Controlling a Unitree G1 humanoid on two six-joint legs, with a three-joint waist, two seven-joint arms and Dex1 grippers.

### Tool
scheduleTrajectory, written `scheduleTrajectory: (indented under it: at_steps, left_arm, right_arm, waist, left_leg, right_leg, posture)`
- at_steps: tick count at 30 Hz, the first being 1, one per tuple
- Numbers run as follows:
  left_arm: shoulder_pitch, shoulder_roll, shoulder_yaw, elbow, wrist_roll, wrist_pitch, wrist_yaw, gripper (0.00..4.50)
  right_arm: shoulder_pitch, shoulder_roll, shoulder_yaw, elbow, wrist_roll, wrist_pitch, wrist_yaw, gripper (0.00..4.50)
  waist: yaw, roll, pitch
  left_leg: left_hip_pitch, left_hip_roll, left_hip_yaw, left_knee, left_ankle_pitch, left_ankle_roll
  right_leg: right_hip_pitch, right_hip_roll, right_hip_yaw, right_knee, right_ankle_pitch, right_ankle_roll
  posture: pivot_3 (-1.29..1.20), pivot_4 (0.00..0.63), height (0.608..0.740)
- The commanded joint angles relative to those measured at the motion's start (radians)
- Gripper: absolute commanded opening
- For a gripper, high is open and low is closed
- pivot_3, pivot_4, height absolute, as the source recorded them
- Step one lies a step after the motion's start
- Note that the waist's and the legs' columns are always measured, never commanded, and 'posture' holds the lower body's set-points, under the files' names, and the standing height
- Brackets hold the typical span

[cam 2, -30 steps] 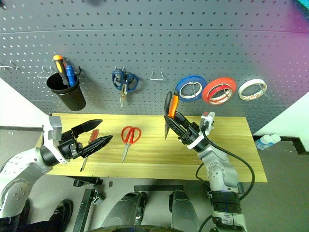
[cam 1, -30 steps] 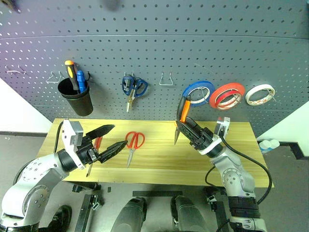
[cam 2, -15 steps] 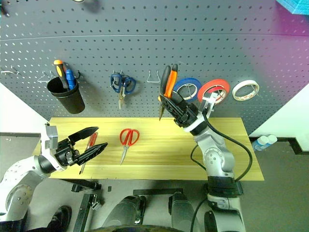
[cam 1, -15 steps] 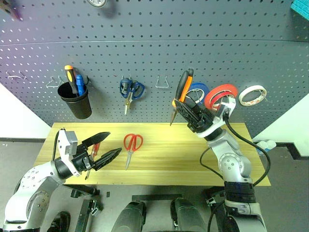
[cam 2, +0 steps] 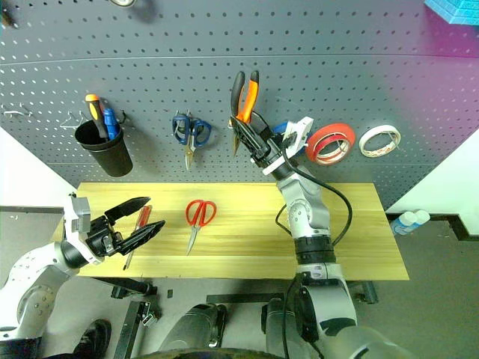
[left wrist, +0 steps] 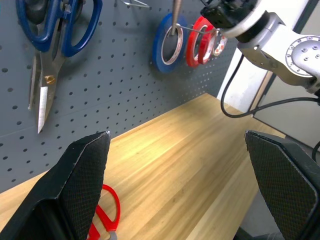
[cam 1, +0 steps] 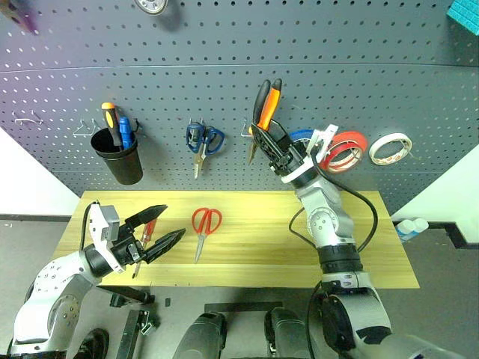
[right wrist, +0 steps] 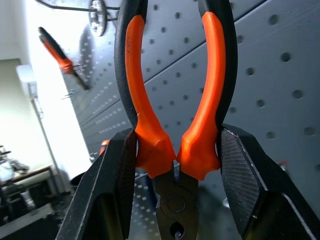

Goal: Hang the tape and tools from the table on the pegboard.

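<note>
My right gripper [cam 1: 268,140] is shut on the pliers [cam 1: 267,101], just above their joint. It holds them upright against the pegboard [cam 1: 224,45], orange-and-black handles up, steel nose beside a wire hook [cam 1: 248,129]. In the right wrist view the fingers [right wrist: 116,185] clamp the orange handles [right wrist: 142,120]. The red tape [cam 1: 346,149] hangs on the pegboard. On the table [cam 1: 254,239] lie the red-handled scissors [cam 1: 203,226] and the red screwdriver [cam 2: 141,221]. My left gripper [cam 1: 174,221] hovers open over that screwdriver at the table's left end.
Blue-handled scissors [cam 1: 203,139], a blue tape roll [cam 1: 303,137] and a white roll [cam 1: 391,147] hang on the pegboard. A black cup [cam 1: 120,155] with orange and blue screwdrivers hangs at the left. Bare hooks [cam 1: 82,127] sit further left.
My right gripper has carried the pliers up and to the left, from above the table's back edge to the pegboard by the wire hook. The left gripper has stayed open over the screwdriver.
</note>
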Motion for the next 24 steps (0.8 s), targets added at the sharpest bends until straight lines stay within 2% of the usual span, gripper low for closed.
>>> scheduleTrajectory:
  at_steps: [1, 13, 19, 24]
  left_arm:
    - [0.017, 0.002, 0.015, -0.061, -0.016, 0.008, 0.021, 4.5]
    - [-0.02, 0.039, 0.022, -0.249, -0.107, 0.18, 0.186, 4.5]
    - [-0.064, 0.053, 0.017, -0.331, -0.16, 0.275, 0.287, 4.5]
    - [-0.092, 0.063, 0.018, -0.38, -0.208, 0.339, 0.357, 4.5]
  right_arm:
    - [-0.066, 0.02, -0.018, 0.025, -0.005, -0.064, -0.016, 2.05]
    - [-0.231, 0.068, -0.067, 0.22, -0.026, -0.2, -0.075, 2.05]
    - [-0.264, 0.083, -0.063, 0.318, -0.119, -0.346, -0.166, 2.05]
    - [-0.273, 0.104, -0.072, 0.36, -0.12, -0.395, -0.182, 2.05]
  waist:
    - [0.0, 0.0, 0.0]
    - [0.002, 0.0, 0.0]
    - [0.002, 0.0, 0.0]
    - [0.002, 0.0, 0.0]
  left_leg:
    - [0.0, 0.0, 0.0, 0.0, 0.0, 0.0]
    - [0.001, 0.0, 0.0, 0.001, 0.0, 0.0]
    - [0.001, 0.0, 0.001, 0.001, 0.0, 0.0]
    - [0.001, 0.0, 0.001, 0.001, 0.0, -0.001]
  right_leg:
    - [0.0, 0.0, 0.0, 0.0, 0.0, 0.0]
    - [-0.001, 0.0, 0.001, 0.004, 0.0, 0.0]
    - [-0.002, 0.001, 0.001, 0.006, 0.0, 0.0]
    - [-0.002, 0.001, 0.001, 0.006, 0.0, 0.0]
  posture:
    - [0.11, 0.096, 0.74]
    - [0.14, 0.114, 0.74]
    - [0.15, 0.121, 0.74]
    - [0.15, 0.123, 0.74]
